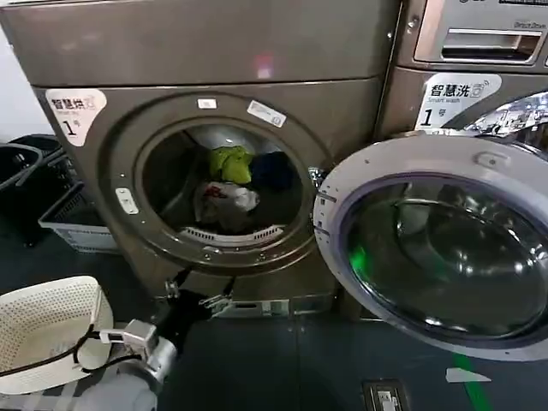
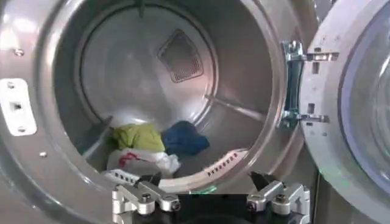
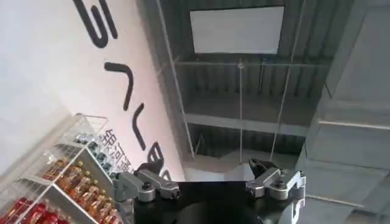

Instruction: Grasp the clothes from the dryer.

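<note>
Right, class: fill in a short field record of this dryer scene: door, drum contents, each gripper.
Dryer door: swung open to the robot's right
Clothes: yellow-green, dark blue and white printed pieces on the drum floor
Left gripper: jaws open, facing the porthole, outside the drum, holding nothing
Right gripper: jaws open, pointing toward the ceiling
Basket: cream, at the robot's lower left

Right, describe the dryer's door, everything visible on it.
The dryer's door is a large round porthole: a pale silver-grey rim around a domed pane of dark, reflective glass. It stands swung wide open to the right of the drum opening, held by a metal hinge on that side. Nothing is touching it.
</note>
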Robot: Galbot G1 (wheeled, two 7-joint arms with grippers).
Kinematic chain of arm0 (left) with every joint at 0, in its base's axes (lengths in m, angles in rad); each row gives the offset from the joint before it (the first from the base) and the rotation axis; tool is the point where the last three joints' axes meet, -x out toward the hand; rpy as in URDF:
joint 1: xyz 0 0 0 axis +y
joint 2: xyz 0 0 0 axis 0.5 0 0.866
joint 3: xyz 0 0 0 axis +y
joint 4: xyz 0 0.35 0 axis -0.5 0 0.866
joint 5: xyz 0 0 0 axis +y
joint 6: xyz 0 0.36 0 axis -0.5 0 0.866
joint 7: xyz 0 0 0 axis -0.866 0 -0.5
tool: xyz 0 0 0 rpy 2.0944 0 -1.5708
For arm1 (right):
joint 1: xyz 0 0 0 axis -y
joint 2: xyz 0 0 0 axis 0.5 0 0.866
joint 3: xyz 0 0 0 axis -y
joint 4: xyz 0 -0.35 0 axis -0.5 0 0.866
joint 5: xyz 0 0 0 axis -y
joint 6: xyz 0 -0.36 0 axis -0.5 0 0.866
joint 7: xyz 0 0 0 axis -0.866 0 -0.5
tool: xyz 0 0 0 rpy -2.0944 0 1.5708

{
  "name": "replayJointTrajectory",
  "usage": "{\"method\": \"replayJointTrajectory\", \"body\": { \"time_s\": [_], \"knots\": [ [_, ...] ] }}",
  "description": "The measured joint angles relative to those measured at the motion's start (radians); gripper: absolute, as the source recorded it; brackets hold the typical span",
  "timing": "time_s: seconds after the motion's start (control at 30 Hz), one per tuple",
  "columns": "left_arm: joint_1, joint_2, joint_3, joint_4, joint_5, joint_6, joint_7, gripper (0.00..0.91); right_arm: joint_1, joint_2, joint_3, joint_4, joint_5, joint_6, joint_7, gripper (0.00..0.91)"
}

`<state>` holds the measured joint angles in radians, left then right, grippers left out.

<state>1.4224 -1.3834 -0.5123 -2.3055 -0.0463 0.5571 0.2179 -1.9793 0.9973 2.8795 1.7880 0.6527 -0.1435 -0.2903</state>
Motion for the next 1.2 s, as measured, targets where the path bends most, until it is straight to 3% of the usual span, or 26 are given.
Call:
{"method": "replayJointTrajectory", "body": {
  "time_s": [1.2],
  "knots": [
    [-0.004, -0.007, 0.009, 0.006, 0.008, 0.001, 0.001, 0.907, 0.025, -0.001, -0.025, 0.018, 0.0, -0.001, -0.011, 0.907]
  ]
}}
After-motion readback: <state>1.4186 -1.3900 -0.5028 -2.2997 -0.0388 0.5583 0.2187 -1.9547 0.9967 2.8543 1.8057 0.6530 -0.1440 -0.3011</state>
